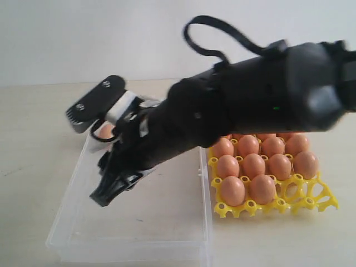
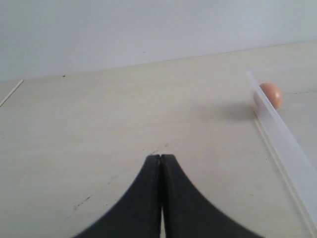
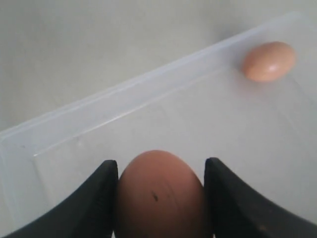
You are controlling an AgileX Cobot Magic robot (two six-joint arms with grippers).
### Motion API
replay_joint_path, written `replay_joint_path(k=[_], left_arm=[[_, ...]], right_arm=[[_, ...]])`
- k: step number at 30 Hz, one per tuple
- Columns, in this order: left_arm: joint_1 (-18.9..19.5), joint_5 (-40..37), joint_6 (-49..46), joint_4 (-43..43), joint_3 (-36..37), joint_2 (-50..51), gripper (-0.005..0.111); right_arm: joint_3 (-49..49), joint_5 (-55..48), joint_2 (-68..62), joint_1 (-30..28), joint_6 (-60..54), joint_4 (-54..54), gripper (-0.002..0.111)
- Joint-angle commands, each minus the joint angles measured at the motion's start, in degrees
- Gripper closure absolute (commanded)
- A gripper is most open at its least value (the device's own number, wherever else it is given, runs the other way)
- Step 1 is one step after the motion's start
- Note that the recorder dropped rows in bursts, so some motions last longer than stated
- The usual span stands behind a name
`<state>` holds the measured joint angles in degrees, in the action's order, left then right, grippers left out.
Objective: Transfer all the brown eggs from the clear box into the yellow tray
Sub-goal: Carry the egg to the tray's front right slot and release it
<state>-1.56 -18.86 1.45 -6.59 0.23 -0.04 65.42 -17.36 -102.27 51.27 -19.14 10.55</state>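
The right pincer (image 3: 161,171) is clasping an egg (image 3: 159,198) between its black fingers over the box (image 3: 124,94); a dark speck is showing on the shell. A second egg (image 3: 269,61) is lying loose against the box wall near a corner. The left pincer (image 2: 161,161) is resting clenched, tips touching, nothing between them, over bare table (image 2: 124,114) beside the box. In the exterior view the tray (image 1: 314,194) is sitting just right of the box, holding rows of eggs (image 1: 253,165); the right arm (image 1: 250,105) is covering its back rows, so they cannot be counted. An orange patch (image 1: 104,131) is peeking out behind the fingers there; which egg it is stays unclear. The table is showing pale, lightly scuffed wood grain, and a plain pale wall (image 2: 124,29) is standing behind it.
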Motion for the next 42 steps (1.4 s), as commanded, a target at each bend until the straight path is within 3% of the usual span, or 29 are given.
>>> replay_joint_path(k=[1,10,22,28,33,42], left_arm=[[-0.08,0.77,0.25,-0.08,-0.23,0.04,0.107],[-0.08,0.77,0.25,-0.08,-0.23,0.04,0.107],[-0.08,0.77,0.25,-0.08,-0.23,0.04,0.107],[-0.08,0.77,0.25,-0.08,-0.23,0.04,0.107],[-0.08,0.77,0.25,-0.08,-0.23,0.04,0.107],[-0.08,0.77,0.25,-0.08,-0.23,0.04,0.107]], right_arm=[[-11.86,10.1,9.94,-4.71,1.78,2.06,0.108],[-36.2,35.65,27.47,-13.61,1.23,18.49,0.108],[-53.11,54.76,32.2,-13.91,-1.79,34.51,0.108],[-52.98,51.47,27.16,-14.36,-1.13,38.04,0.108],[-47.61,35.23,24.58,-21.9,0.35,33.37,0.108],[-46.65,34.31,22.28,-25.46,5.63,27.8,0.108]])
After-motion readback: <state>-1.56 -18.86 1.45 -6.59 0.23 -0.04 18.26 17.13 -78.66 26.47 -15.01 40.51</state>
